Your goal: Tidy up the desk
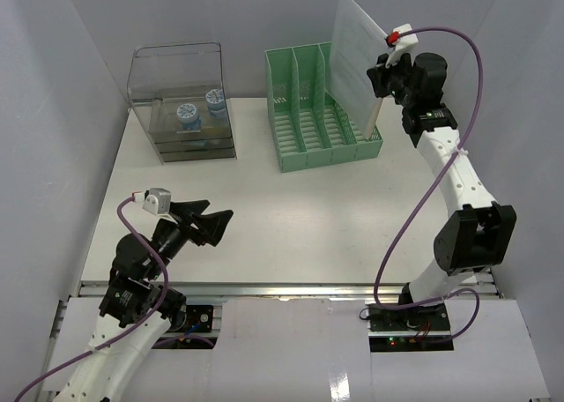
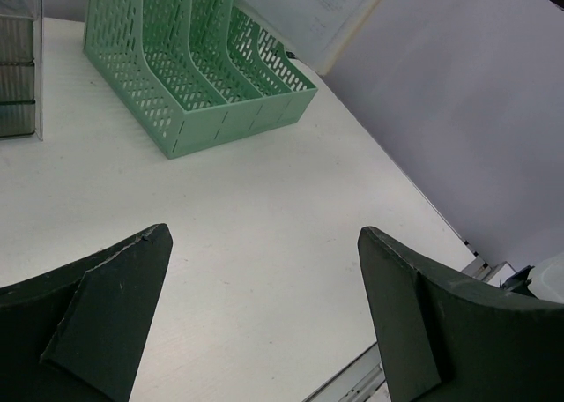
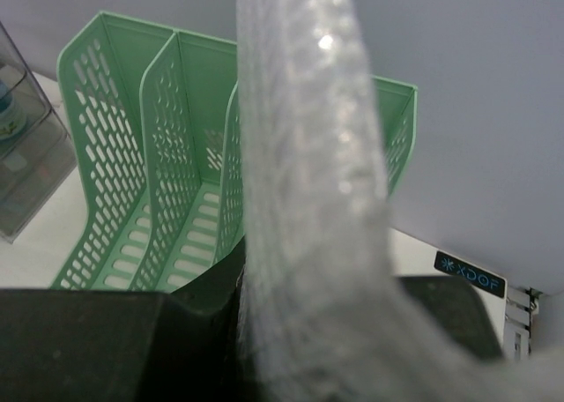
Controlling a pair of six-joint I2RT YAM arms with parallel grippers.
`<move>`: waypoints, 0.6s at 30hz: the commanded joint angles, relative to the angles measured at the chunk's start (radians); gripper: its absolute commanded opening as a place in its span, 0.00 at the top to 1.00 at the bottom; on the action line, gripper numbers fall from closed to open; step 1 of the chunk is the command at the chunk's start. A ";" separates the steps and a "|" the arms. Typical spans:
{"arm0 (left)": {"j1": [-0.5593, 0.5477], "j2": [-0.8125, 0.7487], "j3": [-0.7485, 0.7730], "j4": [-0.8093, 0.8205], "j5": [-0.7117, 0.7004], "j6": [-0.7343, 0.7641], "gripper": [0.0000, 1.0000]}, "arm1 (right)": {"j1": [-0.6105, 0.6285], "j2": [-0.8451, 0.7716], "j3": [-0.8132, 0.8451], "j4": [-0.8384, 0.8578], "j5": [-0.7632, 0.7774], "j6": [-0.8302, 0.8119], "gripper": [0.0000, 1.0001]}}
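Note:
The white desk carries a green slotted file rack at the back. My right gripper is shut on a stack of papers in a clear sleeve, held upright over the rack's right slot. In the right wrist view the sleeve's edge fills the middle, between my dark fingers, with the rack behind. My left gripper is open and empty, raised over the desk's left side. In the left wrist view its gripper frames bare desk, with the rack beyond.
A clear plastic drawer box with blue-and-white rolls stands at the back left. A metal rail runs along the desk's near edge. White walls enclose the left, back and right sides.

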 commanded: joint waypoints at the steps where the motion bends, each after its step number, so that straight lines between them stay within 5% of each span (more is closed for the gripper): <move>1: 0.007 -0.012 -0.017 -0.007 -0.015 -0.021 0.02 | 0.028 0.066 0.070 0.167 0.000 0.054 0.92; 18: 0.007 0.021 -0.028 0.008 -0.017 -0.024 0.02 | 0.044 0.100 -0.277 0.637 -0.067 0.070 0.92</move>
